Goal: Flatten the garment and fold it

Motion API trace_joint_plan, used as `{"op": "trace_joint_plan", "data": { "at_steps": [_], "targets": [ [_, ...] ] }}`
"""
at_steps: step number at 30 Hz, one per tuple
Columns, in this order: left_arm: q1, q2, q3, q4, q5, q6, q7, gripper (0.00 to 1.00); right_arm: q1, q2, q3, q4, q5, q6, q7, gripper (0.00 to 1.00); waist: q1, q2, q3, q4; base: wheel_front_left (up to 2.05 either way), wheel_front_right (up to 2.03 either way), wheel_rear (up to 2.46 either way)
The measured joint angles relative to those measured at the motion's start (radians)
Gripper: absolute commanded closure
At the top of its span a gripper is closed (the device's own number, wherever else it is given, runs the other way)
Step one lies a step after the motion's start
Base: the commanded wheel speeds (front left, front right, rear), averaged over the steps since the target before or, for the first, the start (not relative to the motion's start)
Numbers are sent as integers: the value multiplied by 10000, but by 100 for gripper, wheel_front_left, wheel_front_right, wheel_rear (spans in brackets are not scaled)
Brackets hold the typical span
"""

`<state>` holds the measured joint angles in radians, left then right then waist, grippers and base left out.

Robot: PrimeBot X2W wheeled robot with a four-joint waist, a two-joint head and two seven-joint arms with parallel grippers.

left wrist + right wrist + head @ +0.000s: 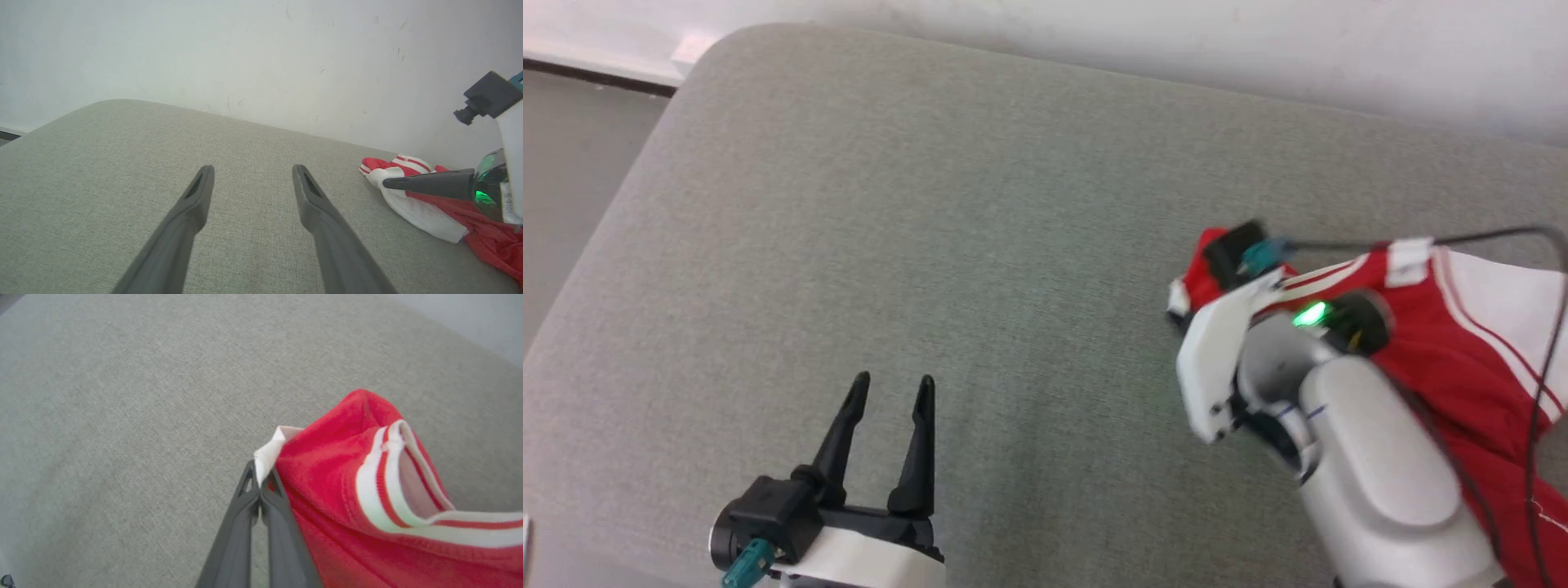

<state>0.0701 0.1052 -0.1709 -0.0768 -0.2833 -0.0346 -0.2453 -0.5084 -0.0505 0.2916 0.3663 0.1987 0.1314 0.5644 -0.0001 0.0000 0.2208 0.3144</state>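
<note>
While the grey cushion (931, 245) spreads wide under the head camera, rounded at its far left corner, the pale wall (245, 53) runs right along behind it, and a strip of darker floor (572, 163) shows off the left edge.

Over on the right side of that cushion, towards the wall, we have the garment (1462, 351), bunched up rather than spread. It is mostly red cloth, with a white sleeve out at the right and red-and-white striped trim curling round an opening. From the left wrist camera it lies heaped on the cushion, a white fold at the front.

Coming in from the lower right, the pale right forearm (1388, 465) slants up over the red cloth and covers part of it.

Lower left, the left gripper (894, 380) hangs over bare cushion, well apart from the shirt. Its two dark fingers are spread wide with nothing between them.

Now the right gripper (260, 482): its fingers are pressed together, and a small white corner of cloth is pinched at their tips, right beside the red body of the shirt. That corner is lifted off the cushion.

A thin dark cable (1462, 239) arcs over the garment to the right wrist, and a small green light (1311, 314) glows on that wrist.
</note>
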Motion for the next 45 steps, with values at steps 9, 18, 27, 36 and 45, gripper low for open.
{"op": "trace_joint_plan", "data": {
  "at_steps": [9,18,27,36,45],
  "targets": [
    [-9,-10,-184,293,-77,-73,63,0,-31,38,2163,1546,1875,0,-1051,0,0,0,-102,417,0,0,0],
    [132,150,-50,142,-77,107,63,0,-12,35,460,428,1461,0,-1795,0,1,0,-345,-220,0,0,0],
    [331,295,36,-280,-69,280,73,0,2863,0,-3866,-3547,-27,-2,-2953,0,1,0,-600,-1082,0,0,0],
    [687,479,221,-512,-69,389,58,0,5986,-15,-5555,-5691,380,-2,-4809,0,1,0,-884,-1841,0,0,0],
    [973,612,357,-552,-71,589,121,0,7124,-12,-5726,-5570,934,-2,-6740,0,2,0,-1019,-2328,0,0,0]
  ]
}}
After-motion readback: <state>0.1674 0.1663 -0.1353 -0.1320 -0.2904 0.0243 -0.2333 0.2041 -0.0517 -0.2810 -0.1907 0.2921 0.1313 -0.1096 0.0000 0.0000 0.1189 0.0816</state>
